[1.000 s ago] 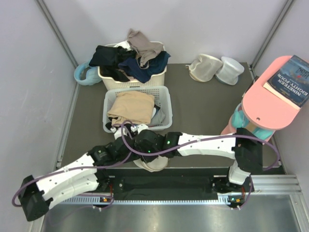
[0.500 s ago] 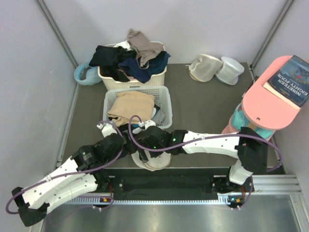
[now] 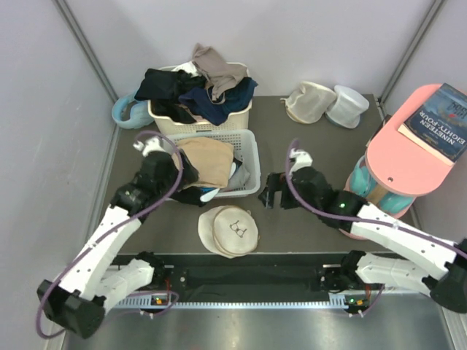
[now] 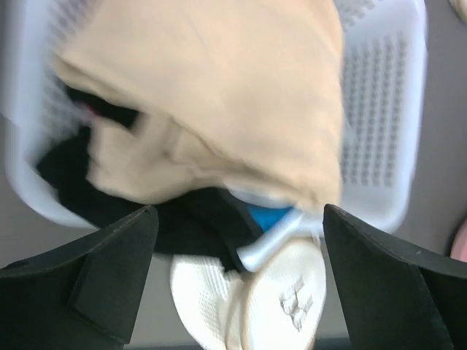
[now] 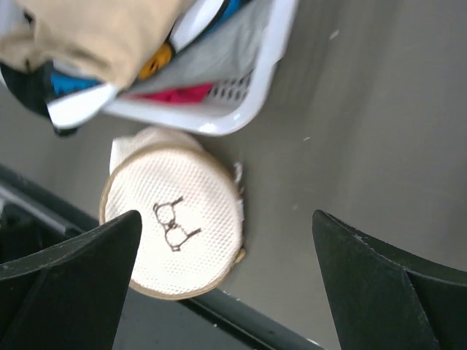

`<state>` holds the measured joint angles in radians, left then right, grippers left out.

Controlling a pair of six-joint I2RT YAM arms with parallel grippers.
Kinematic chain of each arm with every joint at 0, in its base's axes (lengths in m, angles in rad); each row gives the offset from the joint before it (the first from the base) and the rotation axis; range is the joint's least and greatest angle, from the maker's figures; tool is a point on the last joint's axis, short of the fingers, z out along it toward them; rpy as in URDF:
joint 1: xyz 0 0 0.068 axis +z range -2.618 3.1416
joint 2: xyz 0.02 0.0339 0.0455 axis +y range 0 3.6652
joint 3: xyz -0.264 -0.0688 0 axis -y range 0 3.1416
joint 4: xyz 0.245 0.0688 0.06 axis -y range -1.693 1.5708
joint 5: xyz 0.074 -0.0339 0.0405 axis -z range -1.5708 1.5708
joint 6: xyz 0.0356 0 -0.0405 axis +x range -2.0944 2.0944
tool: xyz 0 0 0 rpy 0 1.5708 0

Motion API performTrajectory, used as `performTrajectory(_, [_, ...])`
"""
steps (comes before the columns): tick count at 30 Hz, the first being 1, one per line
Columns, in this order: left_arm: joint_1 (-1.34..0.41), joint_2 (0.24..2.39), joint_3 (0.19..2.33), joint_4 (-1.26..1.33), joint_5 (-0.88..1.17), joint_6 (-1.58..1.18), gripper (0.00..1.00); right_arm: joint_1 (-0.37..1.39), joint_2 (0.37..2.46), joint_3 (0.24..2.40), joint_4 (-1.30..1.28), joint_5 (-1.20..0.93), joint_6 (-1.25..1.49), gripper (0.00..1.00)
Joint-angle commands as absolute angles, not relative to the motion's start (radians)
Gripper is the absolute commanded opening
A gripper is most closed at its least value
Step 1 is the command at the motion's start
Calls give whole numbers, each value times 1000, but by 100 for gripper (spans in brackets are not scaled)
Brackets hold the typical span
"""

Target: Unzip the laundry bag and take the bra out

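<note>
Bag (image 3: 230, 231) sits at 6 o'clock on the table (image 3: 314, 160), close to the near edge. It lies flat face up with the black pictogram (image 3: 236, 230) showing. It is free, with nothing touching it. The right wrist view shows the round mesh face (image 5: 171, 230) with a pale flap sticking out at its 11 o'clock. The state of the zip cannot be told. The contents are hidden by the mesh.

Left gripper (image 3: 191, 191) is at 10 o'clock from the bag, at the near-left corner of the white basket (image 3: 248, 146). Its wrist view is blurred, but the fingers (image 4: 95, 284) stand wide apart with nothing between them. They look onto the tan cloth (image 4: 219, 95) and dark garments in that basket, and the bag (image 4: 277, 306) is at the bottom of that view.

Right gripper (image 3: 270, 193) is at 2 o'clock from the bag, just off the basket's right side, over bare table. Its jaws are also spread wide and hold nothing. From its own camera the gripper (image 5: 226, 215) frames the bag at 7 o'clock and the basket corner (image 5: 270, 65) at 12.

The basket is at 12 o'clock from the bag, near it but apart. Behind it is a rear basket (image 3: 201, 120) heaped with dark clothes. Two pouches (image 3: 325, 103) are at 1 o'clock on the table. A book (image 3: 445, 109) rests on the pink stand (image 3: 401, 160) at 3 o'clock.
</note>
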<state>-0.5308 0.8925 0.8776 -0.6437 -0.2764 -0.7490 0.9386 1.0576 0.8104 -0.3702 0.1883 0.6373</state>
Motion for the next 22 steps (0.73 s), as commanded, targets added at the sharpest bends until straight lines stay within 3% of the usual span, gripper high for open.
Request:
performTrajectory(1, [-217, 936, 1026, -560, -34, -572, 99, 821, 905, 844, -465, 232, 569, 100])
performTrajectory(5, [35, 948, 1115, -632, 133, -520, 99, 756, 836, 908, -544, 267, 532, 100])
performTrajectory(14, [38, 873, 1172, -747, -26, -463, 99, 738, 749, 962, -568, 295, 520, 100])
performTrajectory(22, [38, 868, 1215, -782, -24, -466, 99, 738, 784, 1006, -598, 288, 457, 100])
